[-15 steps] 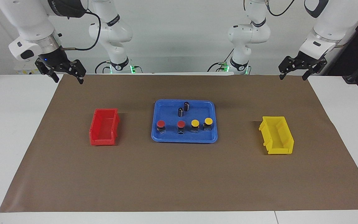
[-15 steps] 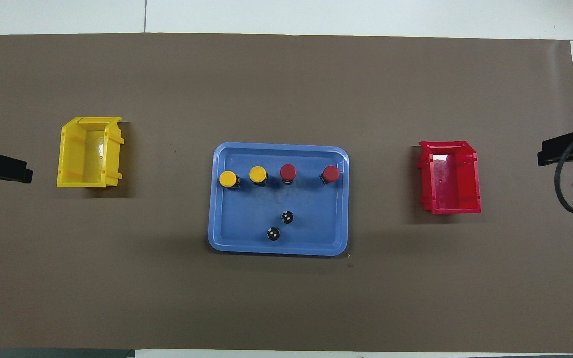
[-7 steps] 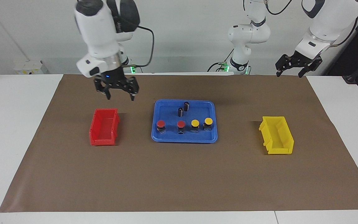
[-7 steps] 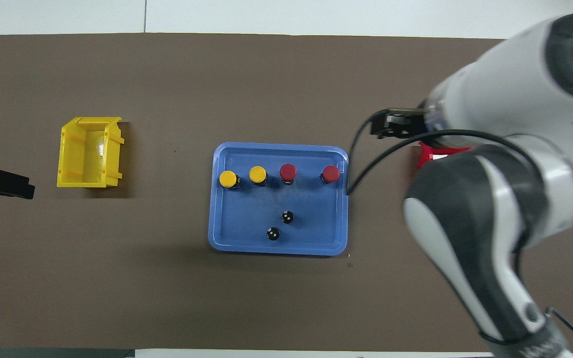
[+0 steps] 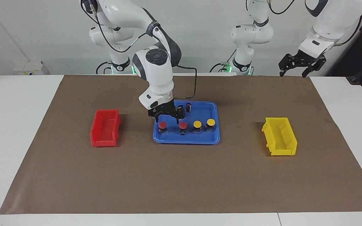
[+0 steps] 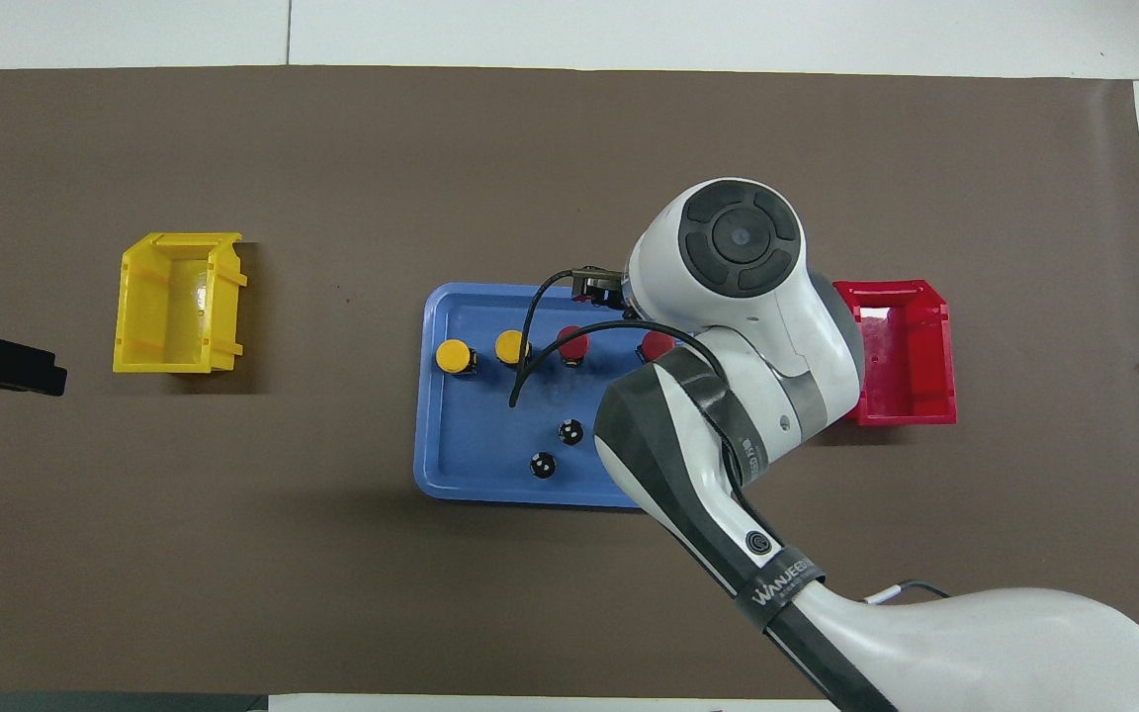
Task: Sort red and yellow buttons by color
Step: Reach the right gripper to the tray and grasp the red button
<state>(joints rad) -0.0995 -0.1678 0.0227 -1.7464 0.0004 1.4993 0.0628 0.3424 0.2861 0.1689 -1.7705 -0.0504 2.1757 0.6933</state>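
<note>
Two dark cylinders (image 5: 188,107) in blue tray (image 5: 214,138) near buttons (image 5: 162,125).

Blue tray (image 6: 451,435) mid-desk w/ 2 yellow buttons (image 6: 454,356), 2 red buttons (image 6: 572,343) in row; right arm (image 6: 738,326) over tray's red-bin (image 6: 901,356) end.

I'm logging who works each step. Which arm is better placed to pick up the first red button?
The right arm. Its open claw hangs over the blue tray, still well above the red button nearest the red bin. The left claw, also open, waits up at the table's edge, clear of the tray.
</note>
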